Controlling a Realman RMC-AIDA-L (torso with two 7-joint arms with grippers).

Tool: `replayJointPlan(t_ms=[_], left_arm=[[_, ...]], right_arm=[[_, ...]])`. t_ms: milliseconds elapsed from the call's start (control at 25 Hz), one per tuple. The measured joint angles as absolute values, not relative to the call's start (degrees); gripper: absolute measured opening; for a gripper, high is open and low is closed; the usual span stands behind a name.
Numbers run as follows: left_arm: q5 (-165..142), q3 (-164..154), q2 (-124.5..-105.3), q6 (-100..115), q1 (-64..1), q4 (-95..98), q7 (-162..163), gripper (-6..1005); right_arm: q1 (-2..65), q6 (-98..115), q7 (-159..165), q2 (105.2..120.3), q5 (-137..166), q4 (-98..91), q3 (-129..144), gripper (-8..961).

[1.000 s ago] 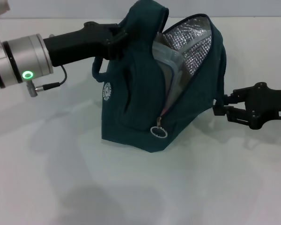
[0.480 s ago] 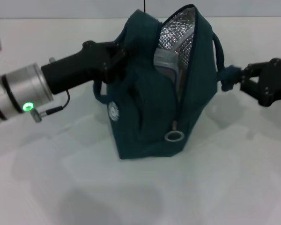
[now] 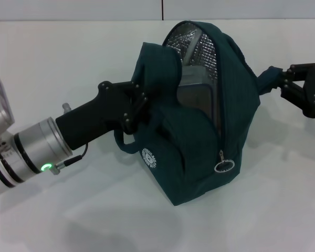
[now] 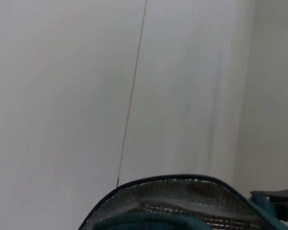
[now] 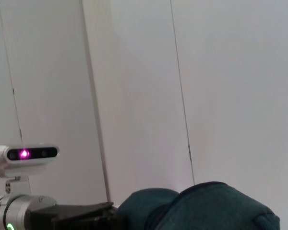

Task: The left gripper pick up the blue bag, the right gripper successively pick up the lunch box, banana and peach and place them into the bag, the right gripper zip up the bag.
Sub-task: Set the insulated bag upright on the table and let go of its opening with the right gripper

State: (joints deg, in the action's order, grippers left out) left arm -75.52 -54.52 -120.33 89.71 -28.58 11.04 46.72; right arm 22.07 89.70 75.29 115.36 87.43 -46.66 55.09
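White tabletop (image 3: 68,68), white panelled wall (image 4: 62,86) behind. Left gripper (image 3: 138,102) pinched on blue bag (image 3: 199,147) rim fabric, bag on table centre, zip open. Right gripper (image 3: 283,84) clamps bag's handle (image 3: 266,81).

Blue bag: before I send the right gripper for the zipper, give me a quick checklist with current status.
1. Left gripper holding the blue bag: ok, clamped on the fabric at the bag's left side.
2. Right gripper free to move: not ok, it is at a handle on the bag's right side.
3. Zipper: not ok, mouth open, foil lining showing.
4. Ring pull reachable: ok, hanging at the front, unobstructed.
5. Lunch box inside: ok, visible in the opening.
6. Banana and peach inside: cannot tell, hidden.
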Motion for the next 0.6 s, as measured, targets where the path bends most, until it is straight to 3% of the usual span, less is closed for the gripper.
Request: replayJointPlan(t_ms=[600], left_arm=[[-73.48,-54.58,-120.5,89.93,-28.11,8.68,43.15,44]], right_arm=[[20.9,92.84,74.55,115.23,86.62,-44.46,53.19,146]])
